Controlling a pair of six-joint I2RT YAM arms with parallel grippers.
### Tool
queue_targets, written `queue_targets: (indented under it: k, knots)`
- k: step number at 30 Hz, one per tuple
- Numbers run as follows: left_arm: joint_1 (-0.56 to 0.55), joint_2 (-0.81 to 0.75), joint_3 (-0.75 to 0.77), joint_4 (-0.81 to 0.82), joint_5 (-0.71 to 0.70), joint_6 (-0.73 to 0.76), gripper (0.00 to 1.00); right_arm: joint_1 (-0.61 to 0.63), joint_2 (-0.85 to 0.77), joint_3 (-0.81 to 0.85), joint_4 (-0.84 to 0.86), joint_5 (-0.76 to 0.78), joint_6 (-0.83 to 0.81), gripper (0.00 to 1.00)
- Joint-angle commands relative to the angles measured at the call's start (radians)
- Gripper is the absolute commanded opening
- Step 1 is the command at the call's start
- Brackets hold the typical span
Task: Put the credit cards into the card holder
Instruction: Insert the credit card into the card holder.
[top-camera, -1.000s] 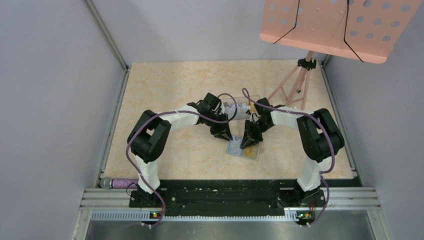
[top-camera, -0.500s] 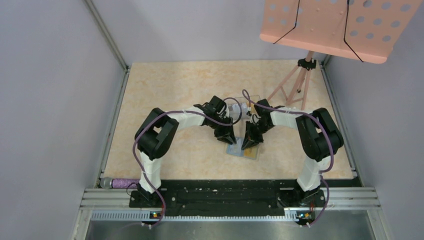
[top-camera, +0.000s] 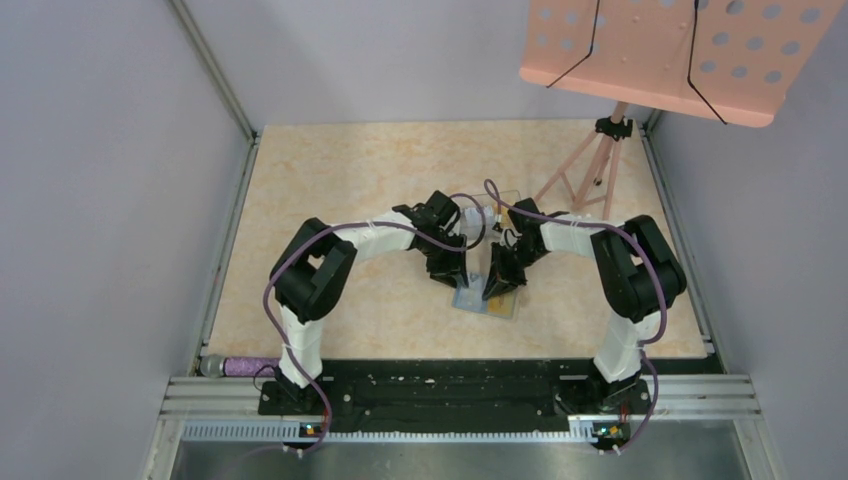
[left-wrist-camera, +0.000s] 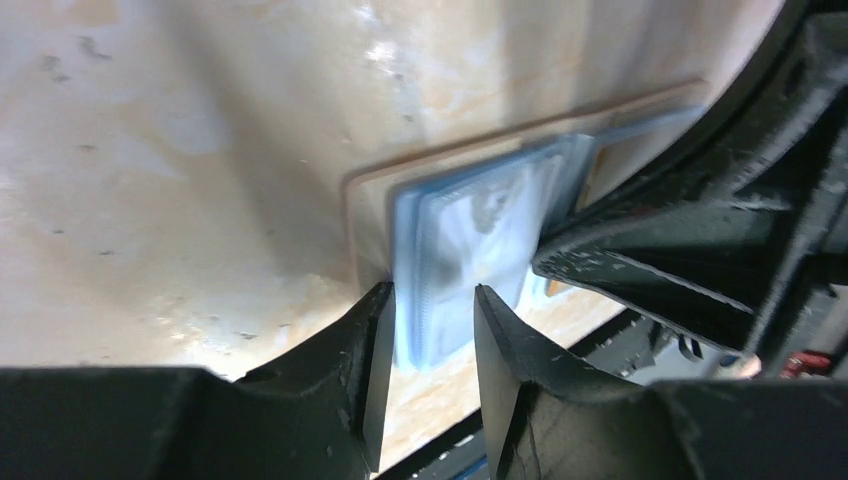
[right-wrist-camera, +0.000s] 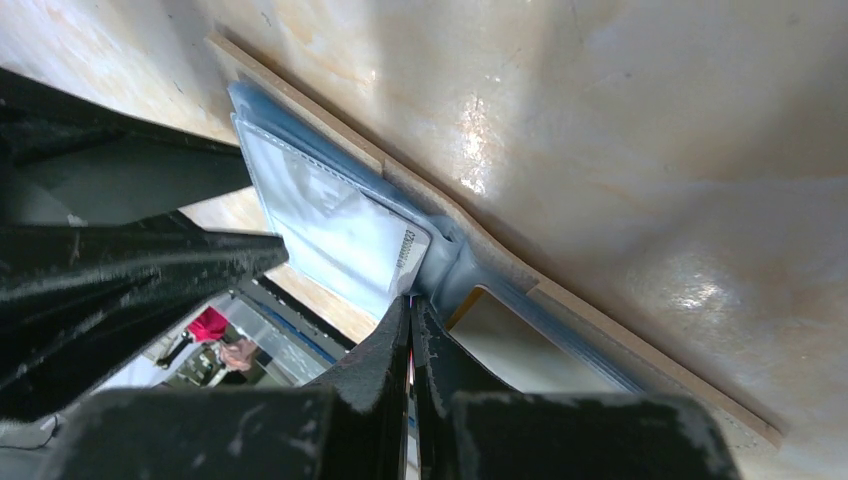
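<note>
Left wrist view: my left gripper (left-wrist-camera: 428, 330) jaws apart astride the flat tan card holder (left-wrist-camera: 372, 215) open on the beige table (left-wrist-camera: 200, 150), right gripper (right-wrist-camera: 411, 318) jaws together at its fold; mid-insertion, next push pale blue credit card (left-wrist-camera: 480, 235) home.

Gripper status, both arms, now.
Left gripper: open, jaws astride an edge of the wallet.
Right gripper: shut at the wallet; whether it pinches anything cannot be told.

- Beige marbled table (top-camera: 330, 190) is carrying everything.
- Card holder (top-camera: 497, 304) is lying open and flat, directly under the tips of left claw (top-camera: 458, 282) and right claw (top-camera: 493, 292).
- Clear plastic piece (top-camera: 492, 205) is sitting just behind both claws.
- Pink tripod stand (top-camera: 612, 128) is standing beyond the right claw, well apart.
</note>
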Motion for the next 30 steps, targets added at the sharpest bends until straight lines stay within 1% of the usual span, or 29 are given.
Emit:
queue_targets:
  k: [1,4,8,11,14,18,22,26,30]
  knots:
    - [0.008,-0.011,-0.008,-0.049,-0.085,0.036,0.41,0.015,0.032,-0.008,-0.01,0.057,-0.022,0.0]
    - [0.008,-0.01,-0.015,-0.021,-0.038,0.05,0.4,0.016,0.032,-0.008,-0.01,0.054,-0.024,0.0]
    - [-0.005,-0.01,-0.014,0.04,0.055,0.052,0.36,0.019,0.033,-0.005,-0.01,0.053,-0.025,0.0]
    - [-0.02,-0.023,0.009,0.032,0.055,0.05,0.35,0.02,0.034,-0.004,-0.01,0.051,-0.024,0.0]
    - [-0.028,-0.036,0.038,-0.03,0.005,0.058,0.38,0.02,0.033,-0.003,-0.01,0.05,-0.025,0.0]
    - [-0.032,-0.072,0.056,-0.109,-0.127,0.065,0.41,0.021,0.033,-0.005,-0.009,0.047,-0.026,0.0]
    - [-0.033,-0.112,0.05,-0.124,-0.201,0.061,0.42,0.02,0.03,-0.005,-0.01,0.046,-0.027,0.0]
    - [-0.032,-0.154,-0.008,-0.001,-0.12,0.054,0.42,0.02,0.031,-0.005,-0.01,0.047,-0.026,0.0]
    - [-0.034,-0.111,-0.017,0.043,-0.039,0.04,0.41,0.021,0.034,-0.005,-0.01,0.045,-0.027,0.0]
